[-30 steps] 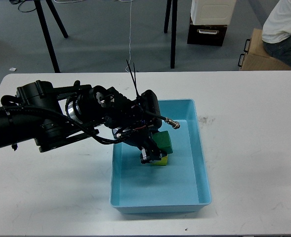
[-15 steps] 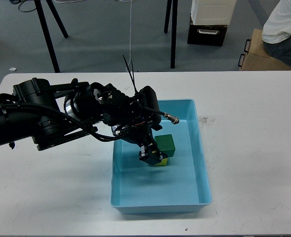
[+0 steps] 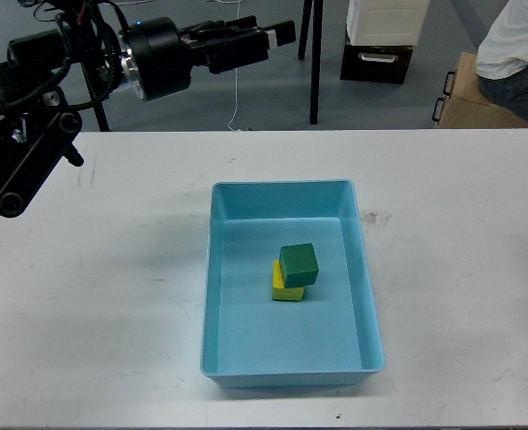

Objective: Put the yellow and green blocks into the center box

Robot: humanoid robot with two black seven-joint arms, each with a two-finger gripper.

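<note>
Green block [image 3: 298, 265]: rigid, light cube; grip opposite flat sides; rests partly on yellow block [image 3: 281, 287].
Box [image 3: 228, 349]: holds both.
Left gripper [image 3: 277, 34]: raised, empty; finger spacing unclear.

1. A single head view is looking forward and down from the robot's own head, taking in the white table [image 3: 461, 269] from above its near edge.
2. The near table edge is running along the bottom of the frame, while the far edge is lying in the upper third, with grey floor showing beyond it.
3. The blue box [image 3: 371, 296] is sitting close to the middle of the frame, at moderate range, its interior fully exposed to the lens.
4. The left arm [image 3: 84, 72] is entering from the upper left corner.
5. No second view is sharing the scene, so nothing is overlapping.
</note>
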